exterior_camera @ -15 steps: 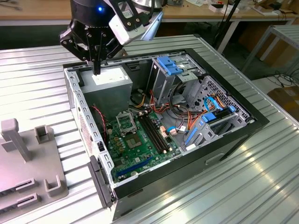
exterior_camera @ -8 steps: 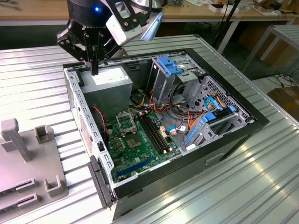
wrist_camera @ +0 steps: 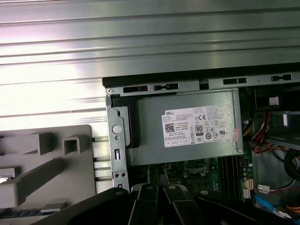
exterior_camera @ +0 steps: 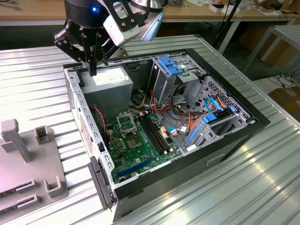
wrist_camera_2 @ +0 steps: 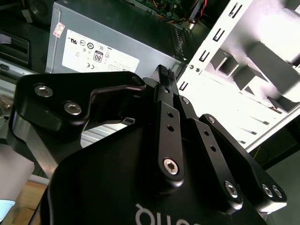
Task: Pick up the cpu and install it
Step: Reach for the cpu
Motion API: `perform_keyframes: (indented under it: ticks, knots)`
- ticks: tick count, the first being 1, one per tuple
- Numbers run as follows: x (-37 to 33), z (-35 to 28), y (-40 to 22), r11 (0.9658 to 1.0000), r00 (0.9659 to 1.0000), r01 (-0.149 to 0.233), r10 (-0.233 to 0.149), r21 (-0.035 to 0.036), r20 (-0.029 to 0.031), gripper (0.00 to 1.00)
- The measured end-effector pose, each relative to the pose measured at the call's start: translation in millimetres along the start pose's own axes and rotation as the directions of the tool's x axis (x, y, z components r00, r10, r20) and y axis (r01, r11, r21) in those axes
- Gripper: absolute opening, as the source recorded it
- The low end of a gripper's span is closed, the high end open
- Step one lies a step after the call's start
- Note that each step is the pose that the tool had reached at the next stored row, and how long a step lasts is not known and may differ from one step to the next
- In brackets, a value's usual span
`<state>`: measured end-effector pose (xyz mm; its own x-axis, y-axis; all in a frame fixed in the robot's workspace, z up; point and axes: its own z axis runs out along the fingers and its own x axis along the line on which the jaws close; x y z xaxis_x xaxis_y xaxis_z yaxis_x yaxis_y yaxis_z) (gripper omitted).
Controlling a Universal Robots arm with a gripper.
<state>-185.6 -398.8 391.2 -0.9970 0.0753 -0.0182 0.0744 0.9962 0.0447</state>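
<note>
Tabletop of ribbed metal (exterior_camera: 37, 84) carries everything. At the exterior view's left lies a grey plastic fixture (exterior_camera: 28, 178) with upright posts and small square sockets. It rests just beside the open computer case (exterior_camera: 75, 101), and the first wrist view shows the same fixture (wrist_camera: 56, 159) next to the case's pale metal wall.

Further right, the gripper (exterior_camera: 92, 70) hangs from the black wrist over the case's far left corner, pointing straight down. Its fingers are pressed together, with nothing visible between the pads. The second wrist view shows the ribbed tips (wrist_camera_2: 164, 74) meeting above the edge of the power supply (wrist_camera_2: 117, 37), close to the pale case wall. I cannot tell whether they touch anything.

The power supply (exterior_camera: 110, 84) is a grey box with a white label, and it fills that corner of the case. Below it in the exterior view lies the green motherboard (exterior_camera: 150, 157). A silvery square socket frame (exterior_camera: 125, 124) sits just under the supply, and long black memory slots (exterior_camera: 154, 131) lie to its right. The first wrist view shows the frame (wrist_camera: 197, 165) peeping out beneath the supply's edge.

Where the cpu lies I cannot tell. The gripper is well apart from the socket frame.

Right again stands a metal drive cage with blue clips (exterior_camera: 169, 65). Orange and red cables (exterior_camera: 180, 110) hang beside it, and a blue cable (exterior_camera: 213, 105) loops near the case's perforated end. Beyond the table, a wooden workbench (exterior_camera: 42, 11) runs along the back.
</note>
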Motion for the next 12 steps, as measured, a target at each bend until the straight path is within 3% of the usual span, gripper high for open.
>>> perform_keyframes:
  ticks: [12]
  knots:
    - [7.9, 0.0, -0.6, 1.0000, 1.0000, 0.000, 0.000, 0.0000, -0.0001, 0.11]
